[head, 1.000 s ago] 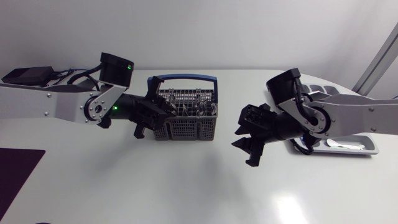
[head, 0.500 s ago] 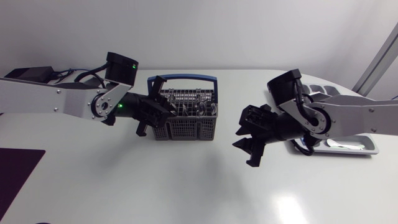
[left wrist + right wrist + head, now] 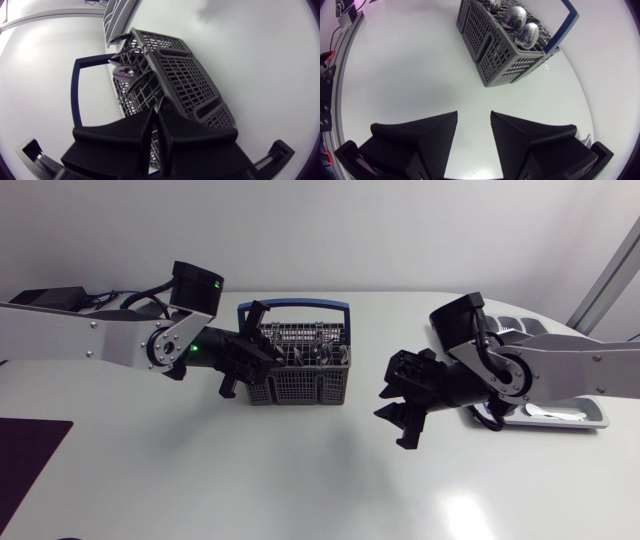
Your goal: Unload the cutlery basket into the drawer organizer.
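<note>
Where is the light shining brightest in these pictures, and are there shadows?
Head view: a bright glare spot on the table near its front edge, a faint shadow by the basket. Right wrist view: the spoons in the basket gleam with small highlights.

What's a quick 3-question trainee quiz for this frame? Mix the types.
1. True or false: the right tool is open and empty, over bare table.
2. Which tool is up against the cutlery basket? A) left tool B) right tool C) neither
3. Fill in: the shiny rounded ends standing in the basket, seen in the right wrist view, belong to ___.

Key: 1 true; 2 A; 3 spoons.
</note>
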Robot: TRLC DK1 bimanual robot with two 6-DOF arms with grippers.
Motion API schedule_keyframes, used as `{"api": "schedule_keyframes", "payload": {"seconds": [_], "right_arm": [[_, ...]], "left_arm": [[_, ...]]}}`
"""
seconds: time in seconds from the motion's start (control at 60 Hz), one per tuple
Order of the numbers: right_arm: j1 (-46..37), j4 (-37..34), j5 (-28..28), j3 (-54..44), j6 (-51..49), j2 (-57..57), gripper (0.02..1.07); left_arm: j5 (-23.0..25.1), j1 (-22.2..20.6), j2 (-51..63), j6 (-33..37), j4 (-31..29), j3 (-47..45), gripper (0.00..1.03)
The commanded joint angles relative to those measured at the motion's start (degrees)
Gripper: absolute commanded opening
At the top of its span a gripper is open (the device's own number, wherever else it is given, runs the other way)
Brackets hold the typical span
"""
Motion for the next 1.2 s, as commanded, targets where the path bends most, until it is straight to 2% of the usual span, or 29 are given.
{"api": "schedule_keyframes", "payload": {"seconds": [0.0,1.183], "right_arm": [[-0.16,0.27,0.14,-1.26,1.00,0.24,0.53],[1.07,-1.93,0.23,-3.37,1.27,-5.91,0.53]], "left_arm": [[0.00,0.00,-1.29,1.72,-1.68,1.09,0.04],[0.44,0.09,-13.68,-2.14,-3.35,-1.29,0.04]]}}
